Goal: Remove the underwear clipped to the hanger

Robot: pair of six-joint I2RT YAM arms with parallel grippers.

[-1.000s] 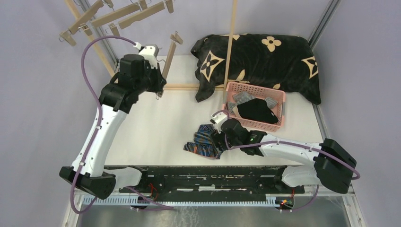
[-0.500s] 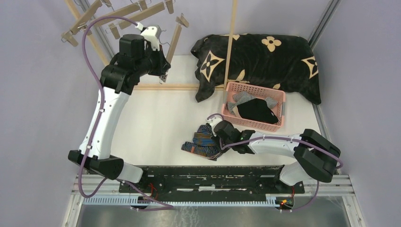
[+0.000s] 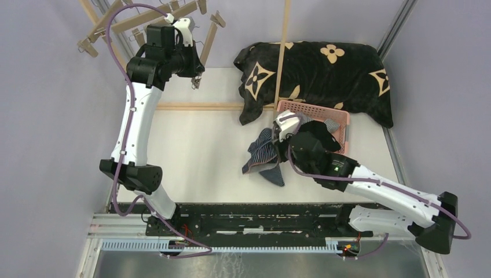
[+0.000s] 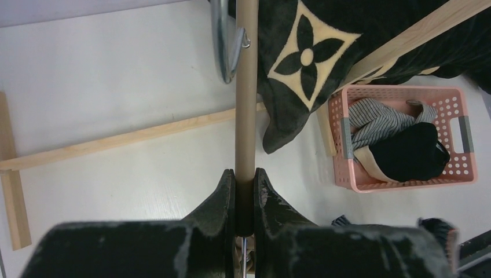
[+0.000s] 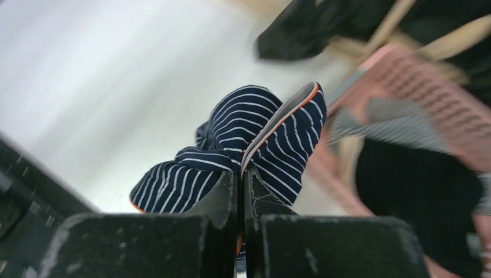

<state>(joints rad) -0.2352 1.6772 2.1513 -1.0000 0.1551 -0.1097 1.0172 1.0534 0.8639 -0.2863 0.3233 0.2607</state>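
Navy striped boxers (image 5: 272, 133) are being pinched tight in the right hand (image 5: 240, 174), just left of the pink basket (image 3: 341, 117), so only a short rightward carry is probably being needed. The hanger (image 4: 246, 87) is being gripped by the left hand (image 4: 244, 182).

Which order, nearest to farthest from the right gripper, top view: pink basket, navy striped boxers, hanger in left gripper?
1. navy striped boxers, in the right gripper
2. pink basket, right beside it
3. hanger, back left, in the left gripper
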